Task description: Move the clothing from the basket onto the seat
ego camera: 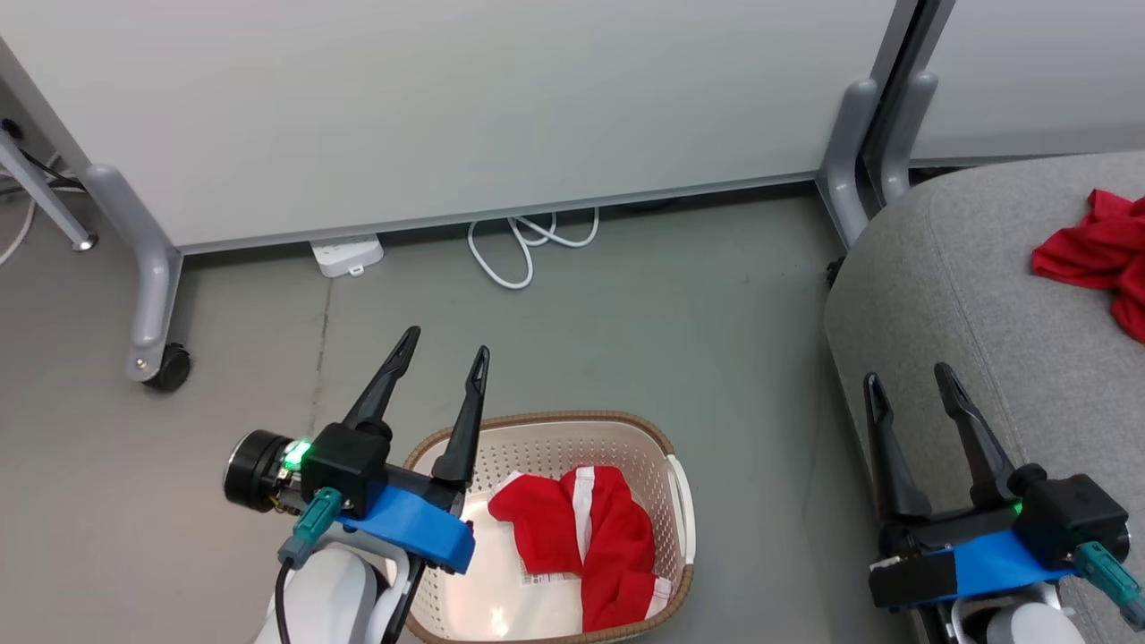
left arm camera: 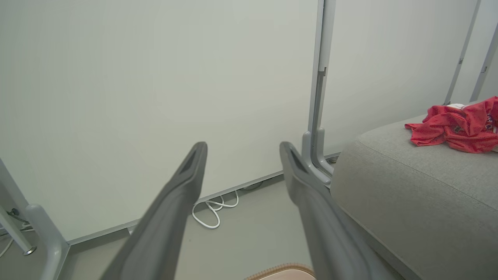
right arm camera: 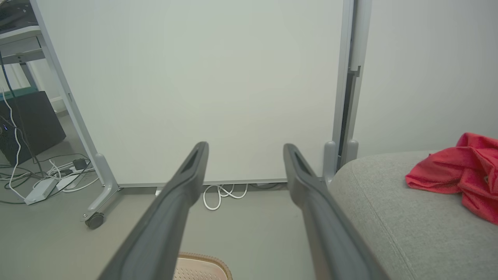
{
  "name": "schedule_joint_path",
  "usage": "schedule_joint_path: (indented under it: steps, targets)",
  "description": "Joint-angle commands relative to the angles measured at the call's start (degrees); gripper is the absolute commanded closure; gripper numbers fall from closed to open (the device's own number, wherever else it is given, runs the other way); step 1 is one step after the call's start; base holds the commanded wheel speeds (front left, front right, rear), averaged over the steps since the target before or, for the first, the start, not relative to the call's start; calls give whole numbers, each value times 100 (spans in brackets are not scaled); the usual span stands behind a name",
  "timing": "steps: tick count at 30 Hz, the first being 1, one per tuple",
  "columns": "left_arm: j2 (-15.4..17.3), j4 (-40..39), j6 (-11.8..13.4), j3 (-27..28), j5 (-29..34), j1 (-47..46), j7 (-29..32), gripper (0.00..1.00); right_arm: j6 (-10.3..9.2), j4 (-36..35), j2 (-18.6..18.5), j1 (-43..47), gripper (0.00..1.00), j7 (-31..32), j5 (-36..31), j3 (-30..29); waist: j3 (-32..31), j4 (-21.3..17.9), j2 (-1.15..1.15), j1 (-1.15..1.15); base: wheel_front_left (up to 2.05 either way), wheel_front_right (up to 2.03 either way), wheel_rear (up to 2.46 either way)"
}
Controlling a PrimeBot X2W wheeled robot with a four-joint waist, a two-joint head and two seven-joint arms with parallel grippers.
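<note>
The left end effector hangs with its two dark fingers spread wide and nothing between them. In the head view it sits by the left rear rim of the basket, clear of what lies inside. The right end effector is likewise open and empty, poised over the near left edge of the seat. Both wrist views show the same bare, splayed fingers aimed toward the white panel and the looped cable on the floor.

One red garment lies crumpled in the right half of the basket, a white stripe running across it, and neither end effector is touching it. A second red garment lies bunched on the grey seat, well apart from the basket and near the right edge of the head view.

As I judge it, the task is about half done. One piece is delivered and one is left to collect. What is left is a reach down into the basket, a grip on the fabric, a lift clear of the rim and a carry across to the seat.
</note>
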Motion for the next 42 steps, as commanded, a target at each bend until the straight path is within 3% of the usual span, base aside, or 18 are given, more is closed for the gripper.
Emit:
schedule_joint_path:
  steps: [1,18,30,42]
  targets:
    - [90,83,-40,-92,-20,-145,-16,0,1,-35,8,-102,0,-21,-33,15,151,-86,0,0,0,0,0]
    - [1147,1833,-25,-2443,-669,-2101,-17,0,1,-270,7,-1101,0,-21,43,245,1853,-835,0,0,0,0,0]
    - [1453,2894,-24,-3771,-1168,-3169,-17,0,2,-478,7,-1733,0,-21,102,387,3034,-1125,0,0,0,0,0]
    - [1670,3975,-25,-4607,-1526,-4111,-17,0,1,-723,8,-2331,0,-21,149,408,4156,-1317,0,0,0,0,0]
